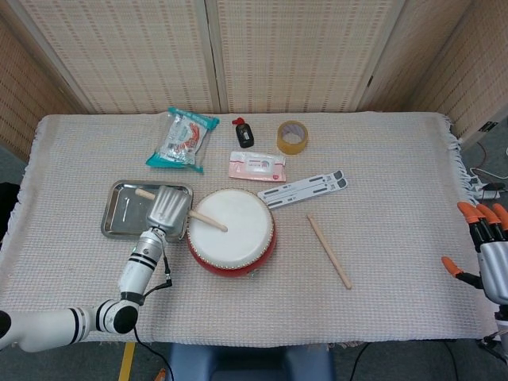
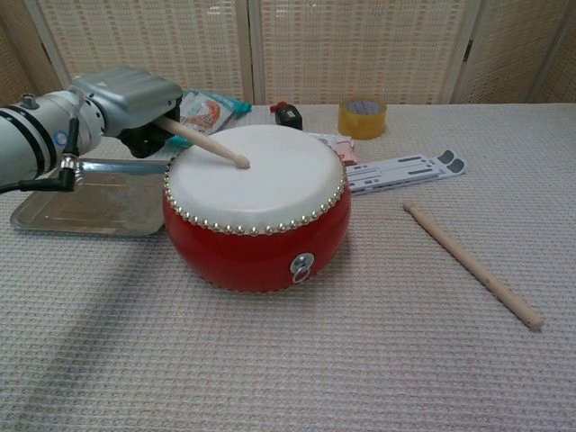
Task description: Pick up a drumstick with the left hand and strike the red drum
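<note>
right hand (image 1: 494,252) cut by frame edge, left hand's (image 2: 135,101) fingers hidden

**Background: woven screens, cloth-covered table**

Back wall is tall folding panels (image 1: 290,51) of pale woven rattan in light wood frames, running full width; side panels angle in at the left and right edges. Table is covered by a beige woven cloth (image 1: 397,262) with a fringed right edge. Grey floor (image 1: 496,147) shows past the right edge, with a wall socket and cables there. A yellow floor strip (image 1: 126,361) shows at the bottom. Lighting is even and soft.
</note>
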Robot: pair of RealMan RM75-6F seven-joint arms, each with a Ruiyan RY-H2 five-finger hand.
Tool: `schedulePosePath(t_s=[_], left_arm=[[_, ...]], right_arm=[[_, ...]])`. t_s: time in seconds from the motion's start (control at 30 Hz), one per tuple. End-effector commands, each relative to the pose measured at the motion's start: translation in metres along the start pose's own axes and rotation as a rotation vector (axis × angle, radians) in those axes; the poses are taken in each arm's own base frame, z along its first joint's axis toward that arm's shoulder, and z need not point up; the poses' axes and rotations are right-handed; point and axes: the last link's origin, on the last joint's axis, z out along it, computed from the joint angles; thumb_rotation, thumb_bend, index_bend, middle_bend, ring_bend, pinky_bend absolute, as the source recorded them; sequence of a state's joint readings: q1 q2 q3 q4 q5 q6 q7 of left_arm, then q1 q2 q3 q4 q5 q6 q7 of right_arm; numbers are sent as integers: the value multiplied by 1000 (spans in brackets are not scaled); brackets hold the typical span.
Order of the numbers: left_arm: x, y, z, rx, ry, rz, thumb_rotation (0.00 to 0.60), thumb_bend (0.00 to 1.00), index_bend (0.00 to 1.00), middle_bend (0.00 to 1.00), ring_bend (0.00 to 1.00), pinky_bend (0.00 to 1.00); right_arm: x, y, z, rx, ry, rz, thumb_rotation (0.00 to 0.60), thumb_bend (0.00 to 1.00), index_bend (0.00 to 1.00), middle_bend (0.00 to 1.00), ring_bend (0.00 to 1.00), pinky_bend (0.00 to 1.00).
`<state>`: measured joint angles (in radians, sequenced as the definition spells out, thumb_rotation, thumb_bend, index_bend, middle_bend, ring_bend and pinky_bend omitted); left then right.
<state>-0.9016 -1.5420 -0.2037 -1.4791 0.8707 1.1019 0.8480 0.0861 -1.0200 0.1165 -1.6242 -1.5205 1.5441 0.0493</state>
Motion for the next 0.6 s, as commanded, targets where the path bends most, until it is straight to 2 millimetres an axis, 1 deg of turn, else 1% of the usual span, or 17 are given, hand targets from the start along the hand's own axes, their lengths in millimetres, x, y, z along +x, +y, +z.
schedulePosePath(t_s=[0.03, 0.07, 0.1, 0.13, 0.2, 0.33, 0.47, 0.6], left_arm=[[13, 1, -2, 28, 19, -234, 600, 715, 1000, 1000, 1000, 1000], [19, -1, -4, 32, 23, -326, 600, 716, 1000, 1000, 1000, 1000], [22, -3, -4, 31, 27, -371, 600, 716, 1000, 1000, 1000, 1000], [25, -5, -5, 29, 33, -394, 600, 716, 1000, 1000, 1000, 1000], [27, -6, -5, 24, 47, -385, 600, 715, 1000, 1000, 1000, 1000], [18, 0, -3, 5, 48, -280, 600, 715, 1000, 1000, 1000, 1000], [2, 6, 1, -14, 37, -83, 600, 715, 1000, 1000, 1000, 1000], [-5, 9, -1, -33, 3, -26, 600, 715, 1000, 1000, 999, 1000]], right_arm=[[0, 0, 0, 0, 1, 0, 600, 193, 0, 112, 0, 23], [0, 0, 0, 0, 0, 0, 600, 193, 0, 112, 0, 24], [0, 0, 0, 0, 0, 1, 600, 193, 0, 112, 0, 24], [-1, 0, 0, 0, -1, 2, 600, 193, 0, 112, 0, 24], [-1, 0, 0, -1, -2, 4, 600, 193, 0, 112, 0, 24], [-2, 0, 0, -1, -2, 5, 600, 194, 0, 112, 0, 23], [-2, 1, 0, -4, -2, 6, 600, 194, 0, 112, 0, 24], [-2, 2, 0, -8, -6, 7, 600, 193, 0, 112, 0, 23]])
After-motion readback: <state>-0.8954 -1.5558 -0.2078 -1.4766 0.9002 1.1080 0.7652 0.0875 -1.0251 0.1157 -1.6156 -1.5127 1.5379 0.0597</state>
